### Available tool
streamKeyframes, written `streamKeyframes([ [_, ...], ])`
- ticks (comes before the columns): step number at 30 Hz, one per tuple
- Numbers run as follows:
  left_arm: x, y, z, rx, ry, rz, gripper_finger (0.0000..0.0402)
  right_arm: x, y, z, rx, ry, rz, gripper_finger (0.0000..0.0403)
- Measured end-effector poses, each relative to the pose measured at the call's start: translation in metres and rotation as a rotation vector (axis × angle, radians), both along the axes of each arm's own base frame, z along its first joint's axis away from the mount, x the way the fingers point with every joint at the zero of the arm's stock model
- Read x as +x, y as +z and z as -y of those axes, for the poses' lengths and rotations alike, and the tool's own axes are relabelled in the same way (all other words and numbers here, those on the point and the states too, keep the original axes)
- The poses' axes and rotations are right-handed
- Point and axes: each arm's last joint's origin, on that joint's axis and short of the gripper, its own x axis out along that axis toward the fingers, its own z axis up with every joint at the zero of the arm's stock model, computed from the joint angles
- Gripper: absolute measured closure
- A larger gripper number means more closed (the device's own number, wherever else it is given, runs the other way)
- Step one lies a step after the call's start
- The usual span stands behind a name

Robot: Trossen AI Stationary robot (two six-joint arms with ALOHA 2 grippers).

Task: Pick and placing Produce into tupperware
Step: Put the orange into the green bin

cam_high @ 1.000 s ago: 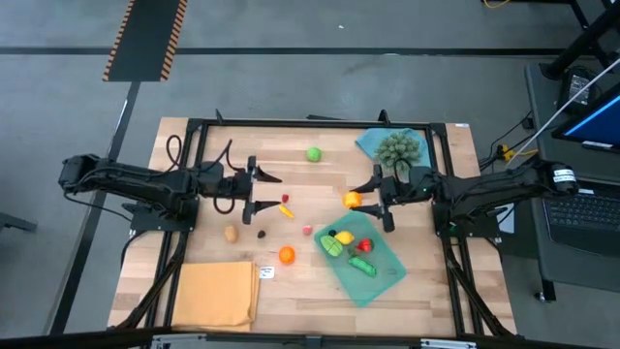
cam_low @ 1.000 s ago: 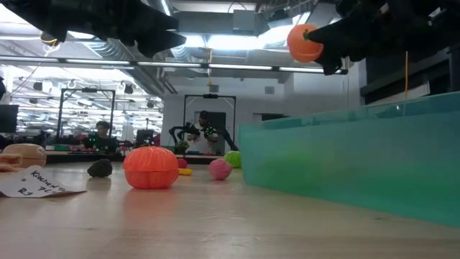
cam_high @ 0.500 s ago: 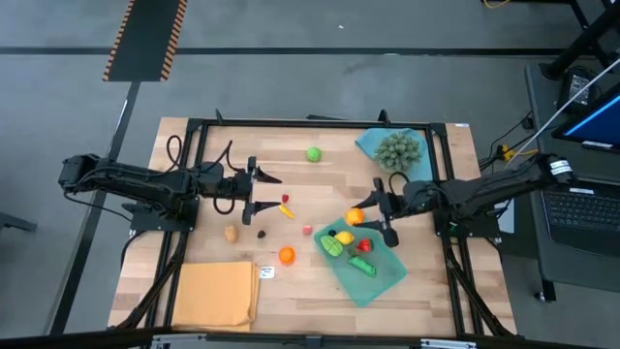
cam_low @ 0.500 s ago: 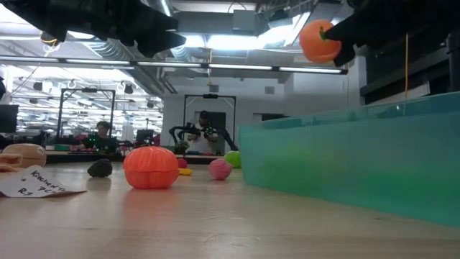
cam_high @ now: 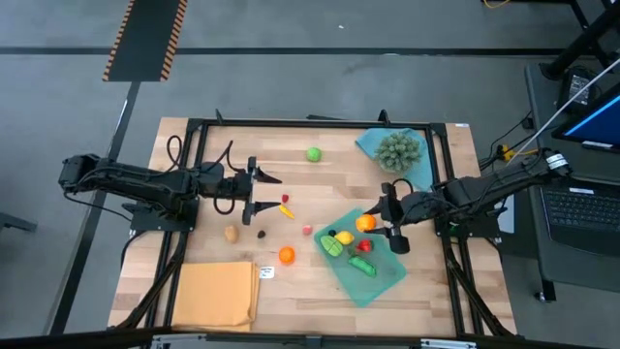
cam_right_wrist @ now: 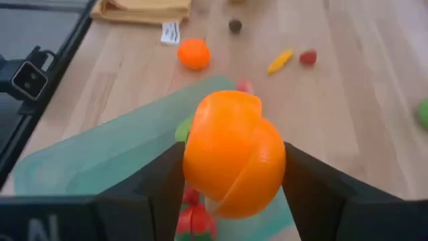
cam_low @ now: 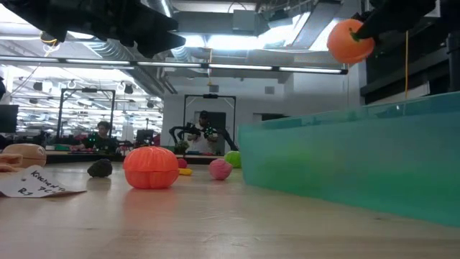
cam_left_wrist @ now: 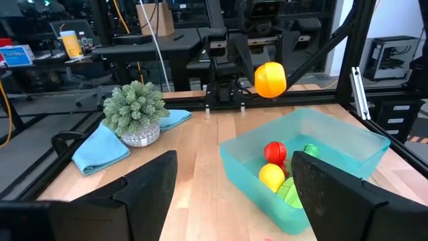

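Note:
My right gripper is shut on an orange toy fruit, held in the air above the far end of the teal tupperware. Yellow, red and green produce lies inside the tupperware. Loose produce lies on the wood: an orange ribbed piece, a green piece, a tan piece, a dark piece, and small red ones. My left gripper hovers open at the table's left-middle, with nothing between its fingers. My right gripper pinches the orange fruit's two opposite sides between its two fingers. The fingers come from the table's right side, slanting down. The fruit is lifted clear, above the tupperware's far end.
A spiky grey-green potted plant sits on a blue cloth at the far right. A folded orange-yellow cloth lies at the near left, with a small paper tag beside it. A black frame borders the table.
My right gripper has carried the orange fruit toward the table's near edge, tipping its fingers further down. It has come from beside the tupperware's far corner to above the tupperware. It has stayed shut on the fruit.

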Motion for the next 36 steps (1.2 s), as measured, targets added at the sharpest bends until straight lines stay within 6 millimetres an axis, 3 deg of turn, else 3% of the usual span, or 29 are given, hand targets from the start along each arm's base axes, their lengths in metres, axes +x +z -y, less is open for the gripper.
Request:
streamKeyframes([
  [8, 0.0, 0.0, 0.0, 0.0, 0.0, 0.0, 0.0115, 0.004, 0.011, -0.008, 0.011, -0.029, -0.195, 0.0186],
  [17, 0.0, 0.0, 0.0, 0.001, 0.0, -0.003, 0.0115, 0.027, 0.02, -0.024, 0.174, 0.05, -0.377, 0.0186],
  [25, 0.0, -0.001, 0.0, 0.0, 0.0, -0.01, 0.0115, 0.045, -0.004, -0.036, 0.246, 0.075, -0.52, 0.0187],
  [36, 0.0, -0.002, 0.0, -0.001, 0.001, -0.019, 0.0115, 0.062, -0.024, -0.064, 0.323, 0.185, -0.538, 0.0187],
])
